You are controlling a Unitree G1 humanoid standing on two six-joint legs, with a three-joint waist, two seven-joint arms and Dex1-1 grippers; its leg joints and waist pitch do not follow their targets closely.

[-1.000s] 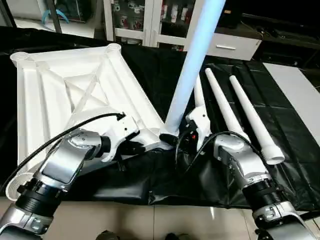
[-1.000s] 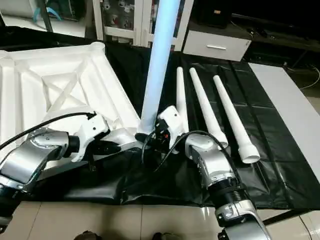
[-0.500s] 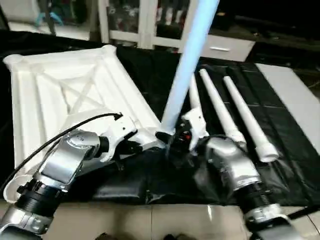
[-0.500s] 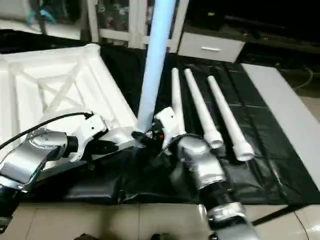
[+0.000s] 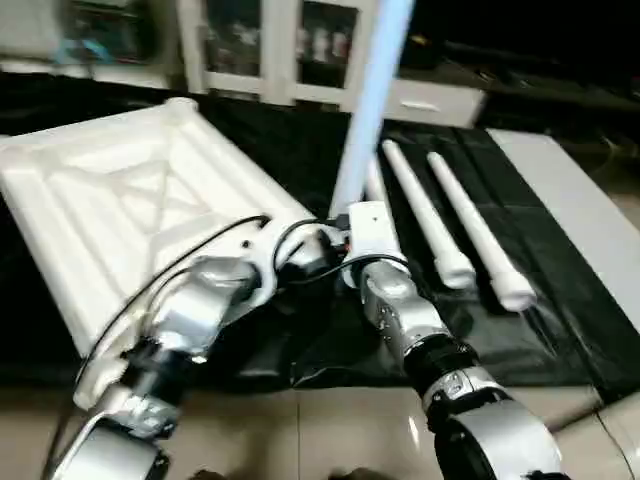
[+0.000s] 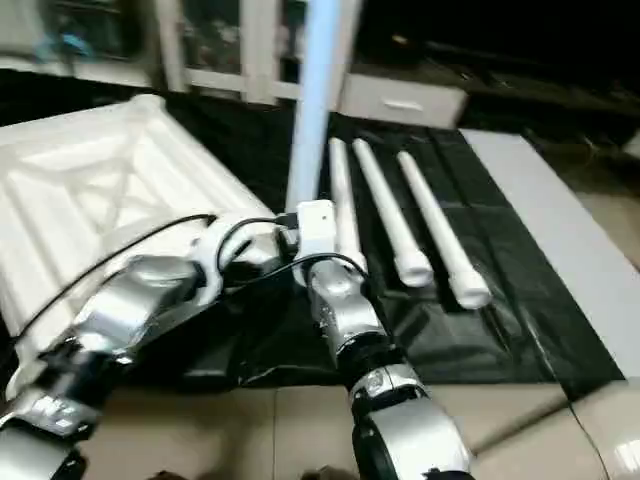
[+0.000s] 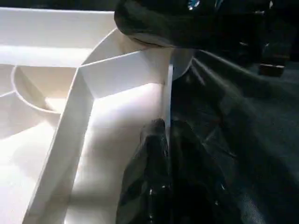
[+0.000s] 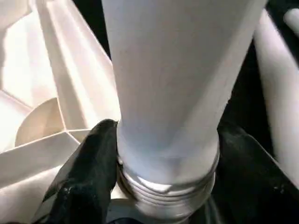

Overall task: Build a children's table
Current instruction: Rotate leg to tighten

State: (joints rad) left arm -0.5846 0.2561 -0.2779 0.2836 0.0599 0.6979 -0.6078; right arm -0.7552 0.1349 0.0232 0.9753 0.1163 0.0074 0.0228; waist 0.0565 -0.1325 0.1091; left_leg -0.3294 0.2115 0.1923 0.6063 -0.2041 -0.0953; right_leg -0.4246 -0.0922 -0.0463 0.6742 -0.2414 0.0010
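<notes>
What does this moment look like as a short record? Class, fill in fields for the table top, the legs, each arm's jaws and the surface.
table top: white table top lies underside up, ribs showing
upright leg: upright leg stands at the near corner socket, threaded end down
spare legs: three spare legs lie side by side to the right
right gripper: right gripper jaws shut on the upright leg's base
left gripper: left gripper jaws shut on the top's rim
surface: black sheet

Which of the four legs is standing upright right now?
The leg in the right gripper, its threaded base at the table top's near corner socket. The other three legs lie flat on the black sheet.
</notes>
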